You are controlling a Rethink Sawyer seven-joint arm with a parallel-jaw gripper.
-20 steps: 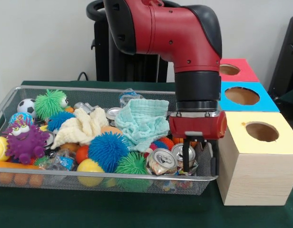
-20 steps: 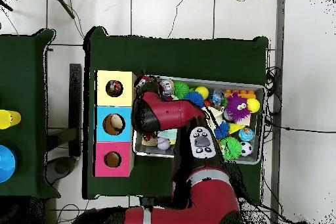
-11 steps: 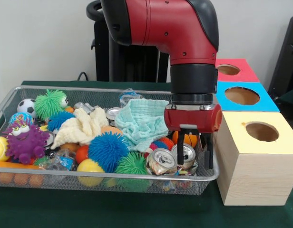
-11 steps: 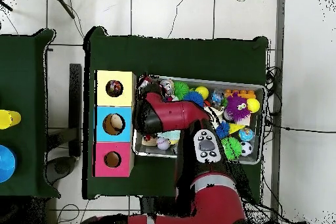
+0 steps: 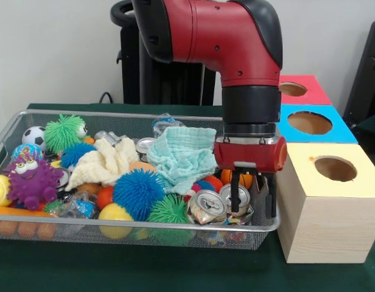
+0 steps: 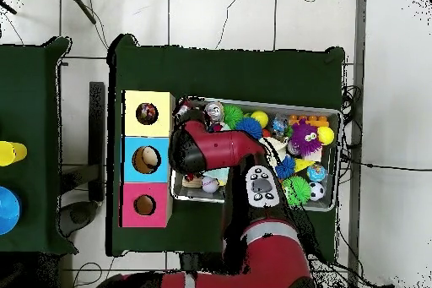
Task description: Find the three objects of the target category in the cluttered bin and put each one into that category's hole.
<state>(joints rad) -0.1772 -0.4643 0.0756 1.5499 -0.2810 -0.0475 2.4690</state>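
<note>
front view: two crushed cans [image 5: 219,205] beneath claw [image 5: 252,196], three boxes [image 5: 329,204]

A plain pale wall [image 5: 53,55] stood behind the gripper [image 5: 253,193], evenly lit, with a dark chair back [image 5: 367,73] off at the picture's right edge beyond it. Under the gripper, a dark green tablecloth [image 5: 133,267] covered the table. From overhead, the floor [image 6: 219,14] around that table was pale tile with dark grout lines, thin cables [image 6: 354,107] trailing across it. A second green-covered table [image 6: 34,73] sat well apart from the gripper, at the overhead view's left side.
</note>
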